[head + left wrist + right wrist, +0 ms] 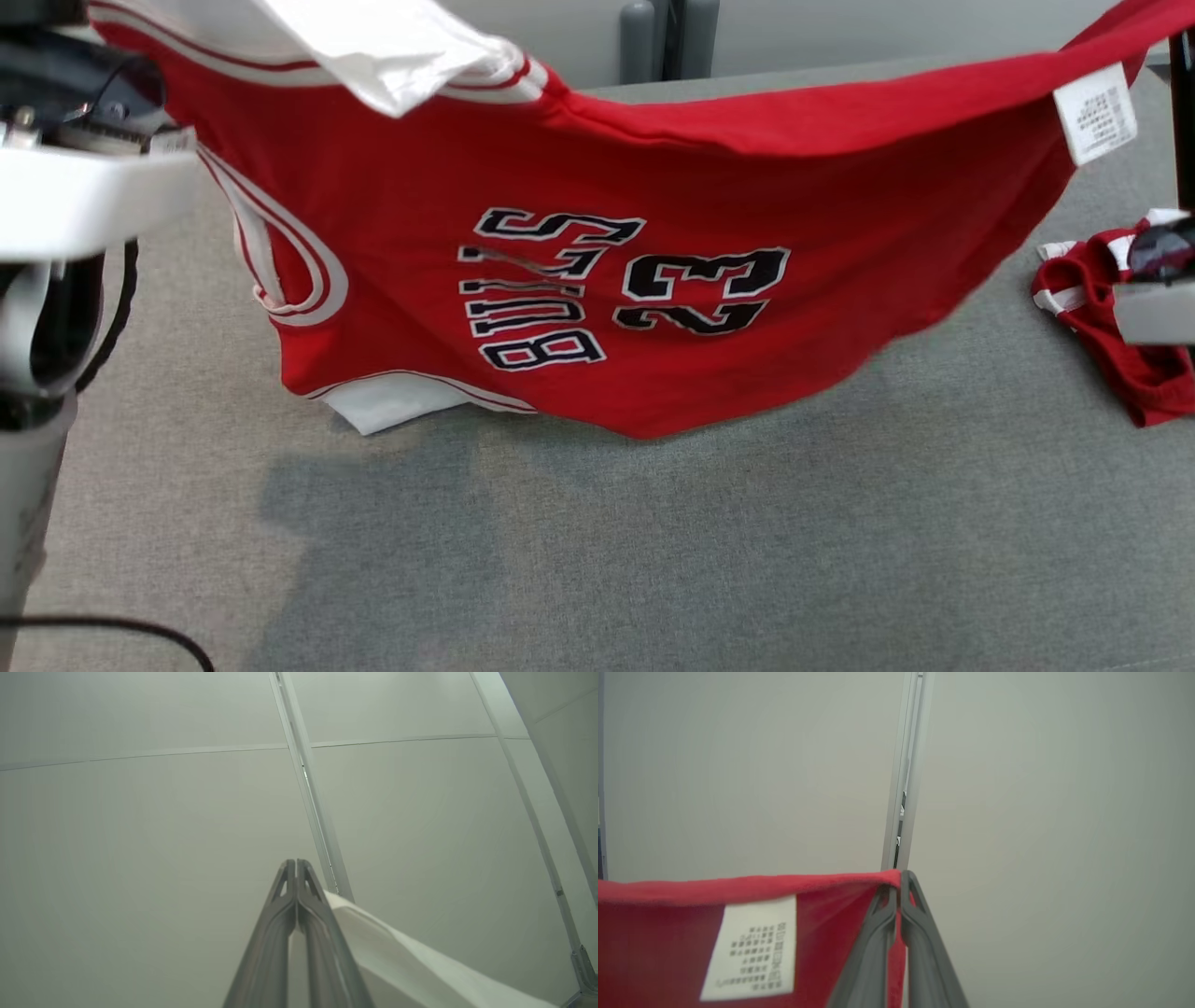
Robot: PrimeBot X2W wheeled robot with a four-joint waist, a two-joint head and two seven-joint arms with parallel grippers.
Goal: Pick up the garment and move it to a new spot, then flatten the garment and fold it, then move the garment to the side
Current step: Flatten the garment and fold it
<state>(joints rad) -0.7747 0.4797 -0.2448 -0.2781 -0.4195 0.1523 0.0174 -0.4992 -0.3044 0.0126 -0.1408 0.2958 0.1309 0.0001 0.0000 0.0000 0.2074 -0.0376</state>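
Note:
A red jersey (pixel 653 308) with white trim and black "BULLS 23" lettering hangs stretched above the grey table, its lower edge just touching the surface. In the left wrist view my left gripper (pixel 297 864) is shut on a white part of the garment (pixel 397 956). In the right wrist view my right gripper (pixel 900 879) is shut on the red hem (pixel 738 884), beside a white care label (pixel 749 947). In the head view both arms are raised; the label (pixel 1094 112) hangs near the upper right corner.
A second crumpled red and white garment (pixel 1106 317) lies at the table's right edge. The grey table surface (pixel 653 560) spreads out in front. Pale partition walls (pixel 140 812) stand behind the table. A black cable (pixel 112 630) runs at lower left.

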